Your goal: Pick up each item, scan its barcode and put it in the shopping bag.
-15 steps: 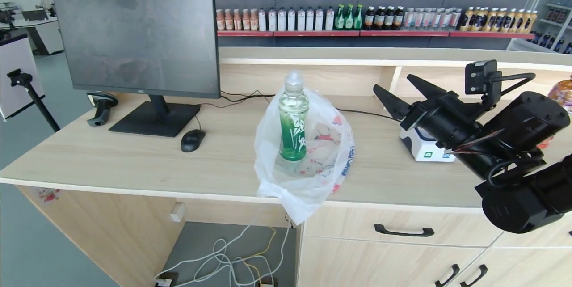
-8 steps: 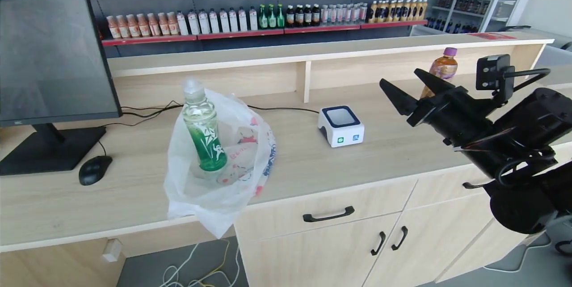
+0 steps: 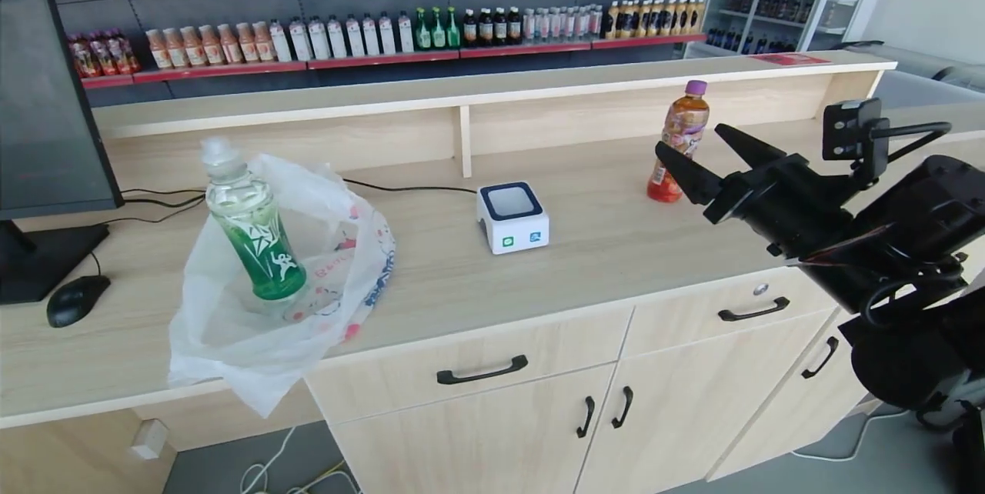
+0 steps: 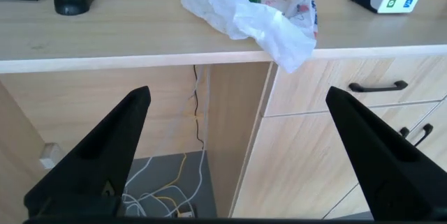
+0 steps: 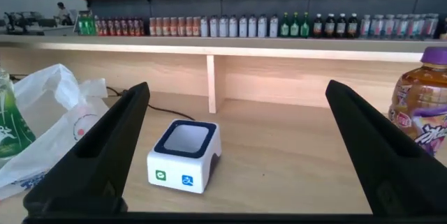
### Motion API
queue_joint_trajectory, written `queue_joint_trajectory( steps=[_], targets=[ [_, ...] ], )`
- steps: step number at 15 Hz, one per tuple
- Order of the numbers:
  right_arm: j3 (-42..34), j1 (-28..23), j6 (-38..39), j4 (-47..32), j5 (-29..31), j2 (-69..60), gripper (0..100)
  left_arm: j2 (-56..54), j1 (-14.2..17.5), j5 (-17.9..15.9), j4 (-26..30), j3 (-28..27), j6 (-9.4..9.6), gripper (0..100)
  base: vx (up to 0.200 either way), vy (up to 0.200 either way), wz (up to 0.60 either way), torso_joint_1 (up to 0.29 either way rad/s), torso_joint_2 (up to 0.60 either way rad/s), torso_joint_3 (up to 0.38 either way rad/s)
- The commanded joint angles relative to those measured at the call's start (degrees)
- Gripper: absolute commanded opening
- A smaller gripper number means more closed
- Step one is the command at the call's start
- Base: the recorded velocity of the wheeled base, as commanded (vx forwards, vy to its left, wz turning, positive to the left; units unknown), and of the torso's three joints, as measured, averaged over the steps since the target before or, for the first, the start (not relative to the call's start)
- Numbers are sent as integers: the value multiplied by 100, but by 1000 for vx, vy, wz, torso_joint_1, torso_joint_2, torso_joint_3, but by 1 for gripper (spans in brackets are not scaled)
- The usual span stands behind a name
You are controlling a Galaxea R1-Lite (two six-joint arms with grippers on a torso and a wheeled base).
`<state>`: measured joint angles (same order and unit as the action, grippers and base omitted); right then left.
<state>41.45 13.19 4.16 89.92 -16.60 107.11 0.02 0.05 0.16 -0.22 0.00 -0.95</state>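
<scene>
Head view: a pale wood counter (image 3: 616, 248) runs across the frame, with red shelves of bottled drinks (image 3: 385, 32) along the wall behind it. At left centre the white shopping bag (image 3: 231, 325) slumps over the front edge, and a green bottle (image 3: 254, 240) stands tilted inside it. A dark monitor (image 3: 46, 117) and a mouse (image 3: 77, 300) sit at the far left. The white scanner (image 3: 512, 217) rests at centre. The orange bottle (image 3: 677, 144) with a purple cap stands upright at right of centre. The right gripper (image 3: 689, 137) hangs at the right, fingers spread and holding nothing, near that bottle. Drawers and cupboard doors (image 3: 481, 371) fill the lower frame.

Left wrist view: the left gripper (image 4: 237, 91) sits below counter height in front of the cabinets, its fingers wide apart and empty. Cables (image 4: 167, 196) trail on the floor under the counter's open bay, and the bag overhangs the edge above.

Right wrist view: between the spread fingers lie the scanner and an upright divider (image 5: 211, 84) on the counter's raised back shelf. The orange bottle stands just beyond one finger, the bag beyond the other.
</scene>
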Motion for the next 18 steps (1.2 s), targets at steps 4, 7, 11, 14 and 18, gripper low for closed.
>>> queue_joint_trajectory(
  steps=[4,7,11,14,18],
  targets=[
    [-119,8,-47,8,-1,-32,100,6,4,2,-4,0,-19,100,0,-200,150,2,2,2],
    [-199,8,-47,8,-10,-137,100,6,4,2,-4,0,-10,100,0,-200,600,-1,-5,1],
    [-322,-45,-47,8,-1,-269,100,6,4,2,-4,0,-10,100,0,-200,300,5,0,2],
    [-409,-45,-55,8,-1,-322,100,6,4,2,-13,0,-10,100,0,-200,0,2,2,4],
    [-489,-45,-47,8,-1,-384,100,6,4,2,-4,0,-10,100,0,-200,0,1,5,4]
  ],
)
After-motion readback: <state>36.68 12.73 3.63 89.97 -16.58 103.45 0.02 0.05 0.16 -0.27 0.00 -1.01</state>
